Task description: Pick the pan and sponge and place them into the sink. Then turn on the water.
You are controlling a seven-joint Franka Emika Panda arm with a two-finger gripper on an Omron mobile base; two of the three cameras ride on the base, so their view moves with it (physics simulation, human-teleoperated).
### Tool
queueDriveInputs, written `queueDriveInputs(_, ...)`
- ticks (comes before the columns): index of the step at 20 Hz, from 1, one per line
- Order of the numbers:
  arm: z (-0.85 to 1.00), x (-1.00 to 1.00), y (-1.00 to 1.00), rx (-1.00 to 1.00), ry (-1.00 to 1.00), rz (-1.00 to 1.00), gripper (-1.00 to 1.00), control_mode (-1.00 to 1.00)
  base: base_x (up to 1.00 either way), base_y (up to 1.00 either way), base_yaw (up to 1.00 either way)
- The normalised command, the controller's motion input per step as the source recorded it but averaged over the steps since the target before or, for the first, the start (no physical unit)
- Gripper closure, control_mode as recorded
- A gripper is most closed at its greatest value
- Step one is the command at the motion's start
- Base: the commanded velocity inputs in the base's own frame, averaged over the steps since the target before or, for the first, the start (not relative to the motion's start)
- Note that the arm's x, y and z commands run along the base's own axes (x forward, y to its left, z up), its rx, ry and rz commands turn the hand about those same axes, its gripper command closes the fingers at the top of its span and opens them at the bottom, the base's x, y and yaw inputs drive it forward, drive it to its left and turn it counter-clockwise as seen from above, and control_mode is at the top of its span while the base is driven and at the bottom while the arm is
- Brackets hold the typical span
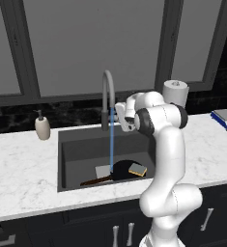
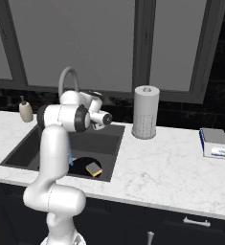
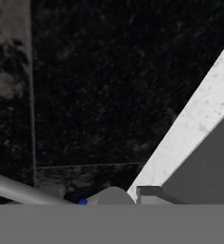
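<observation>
Three cameras, one sink corner.
Looked forward and down from behind the arm, left and right, sharing the sink and faucet; hand view pressed close against dark backsplash, seemingly rolled sideways.

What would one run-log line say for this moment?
black frying pan: in dark grey sink | yellow sponge: on pan | blue water stream: running

The robot's white arm hid part of the flat round black frying pan and thin blue water stream. The blue-and-white flat block ran off the right edge.
</observation>
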Motion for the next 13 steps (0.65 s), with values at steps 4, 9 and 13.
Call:
queueDriveInputs(4,-0.05,0.00,0.00,0.04,0.00,0.00,1.00,-1.00,0.00,0.00,0.00)
queueDriveInputs(9,0.00,0.00,0.00,0.00,0.00,0.00,1.00,-1.00,0.00,0.00,0.00)
queueDriveInputs(13,0.00,0.00,0.00,0.00,0.00,0.00,1.00,-1.00,0.00,0.00,0.00)
